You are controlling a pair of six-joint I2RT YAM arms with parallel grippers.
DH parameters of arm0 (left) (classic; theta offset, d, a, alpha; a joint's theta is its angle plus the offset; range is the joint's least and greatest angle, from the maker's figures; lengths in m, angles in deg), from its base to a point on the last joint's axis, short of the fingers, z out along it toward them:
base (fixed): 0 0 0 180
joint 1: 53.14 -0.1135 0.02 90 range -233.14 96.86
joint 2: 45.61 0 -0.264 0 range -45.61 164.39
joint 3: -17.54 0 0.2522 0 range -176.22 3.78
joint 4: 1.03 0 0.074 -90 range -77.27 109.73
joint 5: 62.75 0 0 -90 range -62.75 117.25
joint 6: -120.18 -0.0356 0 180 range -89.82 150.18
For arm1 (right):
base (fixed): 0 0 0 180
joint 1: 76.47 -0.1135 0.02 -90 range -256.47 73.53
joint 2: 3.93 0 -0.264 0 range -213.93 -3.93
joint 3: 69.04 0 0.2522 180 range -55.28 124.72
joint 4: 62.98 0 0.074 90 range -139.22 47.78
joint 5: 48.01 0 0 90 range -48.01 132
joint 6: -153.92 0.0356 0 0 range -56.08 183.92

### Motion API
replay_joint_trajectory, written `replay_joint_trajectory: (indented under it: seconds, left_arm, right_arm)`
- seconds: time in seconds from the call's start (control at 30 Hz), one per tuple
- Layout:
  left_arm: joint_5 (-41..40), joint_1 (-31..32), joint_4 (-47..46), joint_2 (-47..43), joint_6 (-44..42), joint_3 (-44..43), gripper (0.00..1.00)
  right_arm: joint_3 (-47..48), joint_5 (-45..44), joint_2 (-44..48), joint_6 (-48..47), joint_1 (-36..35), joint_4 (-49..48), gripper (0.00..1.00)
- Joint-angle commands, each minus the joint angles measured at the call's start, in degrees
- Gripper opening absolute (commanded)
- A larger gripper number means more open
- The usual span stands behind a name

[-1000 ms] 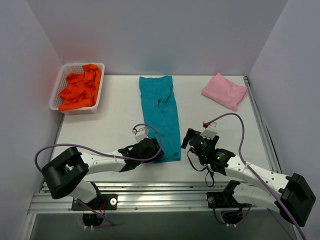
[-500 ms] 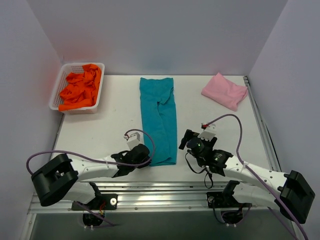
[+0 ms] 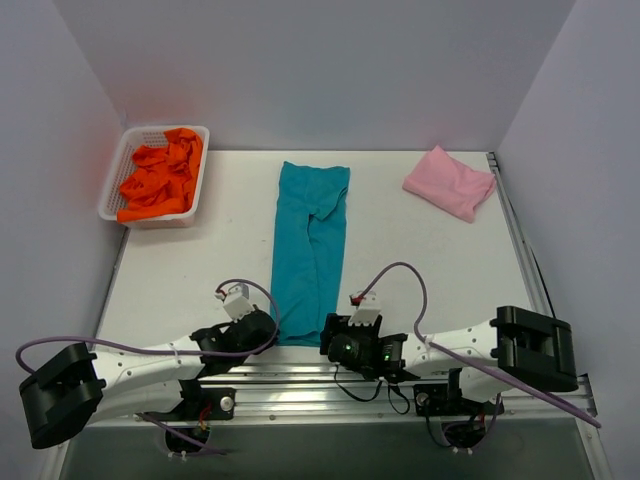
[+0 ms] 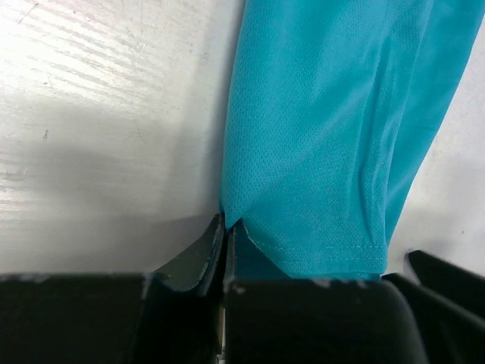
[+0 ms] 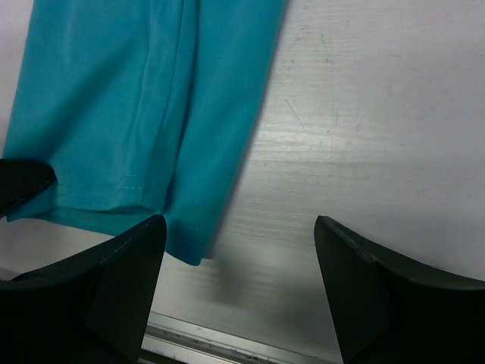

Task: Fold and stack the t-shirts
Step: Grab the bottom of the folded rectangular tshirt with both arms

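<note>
The teal t-shirt [image 3: 310, 250] lies as a long narrow strip down the middle of the table, its hem at the near edge. My left gripper [image 3: 273, 333] is shut on the hem's near-left corner; in the left wrist view the fingertips [image 4: 226, 224] pinch the cloth [image 4: 333, 129]. At the hem's near-right corner is my right gripper [image 3: 328, 344]. In the right wrist view it [image 5: 236, 227] is open over bare table, the teal cloth [image 5: 136, 98] just beside its left finger. A folded pink t-shirt [image 3: 450, 182] lies far right. Crumpled orange t-shirts [image 3: 160, 175] fill the basket.
The white lattice basket [image 3: 155, 219] stands at the far left corner. A metal rail [image 3: 300, 385] runs along the near table edge, right below both grippers. Side walls close in the table on the left and right.
The left gripper shut on the teal shirt's corner and drew it toward the near edge. The right gripper swung left to the hem's right corner, its jaws narrowing somewhat.
</note>
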Motion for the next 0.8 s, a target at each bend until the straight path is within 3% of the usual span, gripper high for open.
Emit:
replay_joint_trajectory:
  seconds: [0.0,0.3,0.53,0.77]
  left_arm:
    - [-0.78,0.46,-0.22,3.14,0.90,-1.10,0.02]
    - [0.89,0.55,-2.95,7.72,0.72,-1.99,0.02]
    - [0.37,0.55,-1.29,7.20,0.81,-2.34,0.02]
    - [-0.25,0.55,2.32,2.46,1.16,-1.20,0.02]
  right_arm:
    - [2.80,-4.99,-4.32,7.14,-2.78,-1.78,0.74]
    - [1.92,-5.69,-8.90,10.22,-3.93,-4.51,0.47]
    - [1.75,-8.42,-6.62,12.06,-3.84,0.41,0.13]
    - [0.87,-10.44,-3.10,15.31,-4.45,6.56,0.00]
